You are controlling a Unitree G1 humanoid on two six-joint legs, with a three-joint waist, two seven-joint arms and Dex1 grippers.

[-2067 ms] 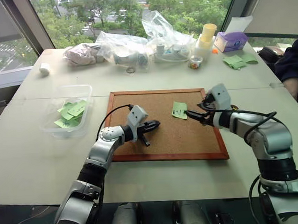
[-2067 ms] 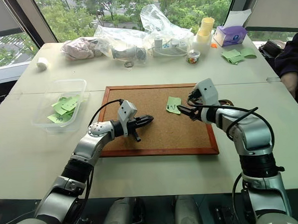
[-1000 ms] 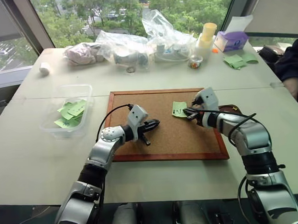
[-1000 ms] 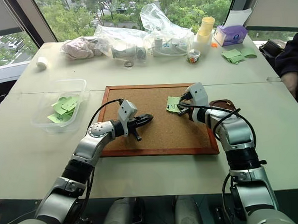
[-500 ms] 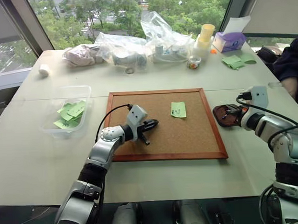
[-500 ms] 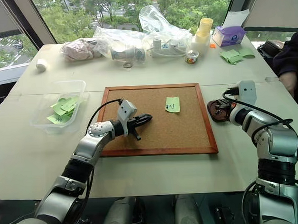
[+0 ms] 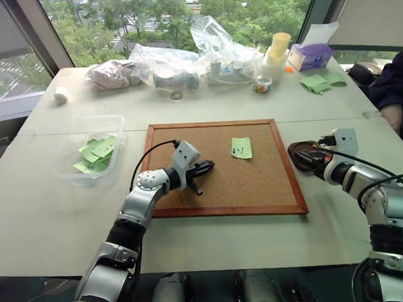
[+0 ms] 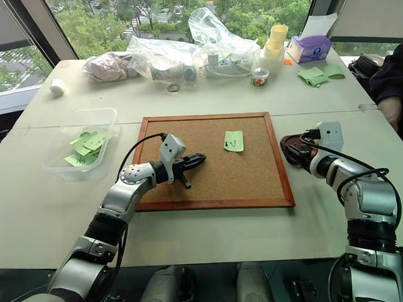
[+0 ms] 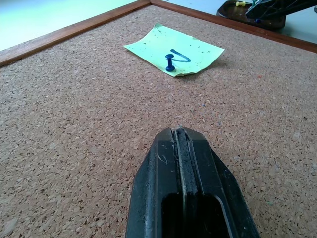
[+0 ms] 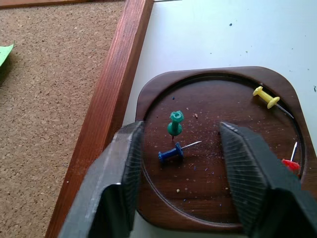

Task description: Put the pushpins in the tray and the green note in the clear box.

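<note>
The green note [image 7: 241,147] lies on the wood-framed corkboard [image 7: 187,135], held by one blue pushpin [image 9: 170,63]. My left gripper [image 7: 206,168] hovers shut and empty over the cork, left of the note. The dark reddish tray [image 7: 298,148] sits just right of the board. My right gripper [image 10: 181,129] stands open right above the tray, with nothing between its fingers. In the tray lie a green pushpin [image 10: 174,122], a blue one [image 10: 171,152], a yellow one [image 10: 266,96] and a red one [image 10: 291,165]. The clear box [image 7: 112,120] is at the left, with several green slips inside.
Plastic bags [image 7: 183,60], stacked yellow cups [image 7: 279,49], a small clear cup [image 7: 263,85], a purple tissue box [image 7: 311,54] and wrinkly green sheets [image 7: 323,82] line the table's far side. A person's dark sleeve [image 7: 395,87] is at the right edge.
My right gripper has moved right from the green note to above the tray. The left arm has stayed still.
</note>
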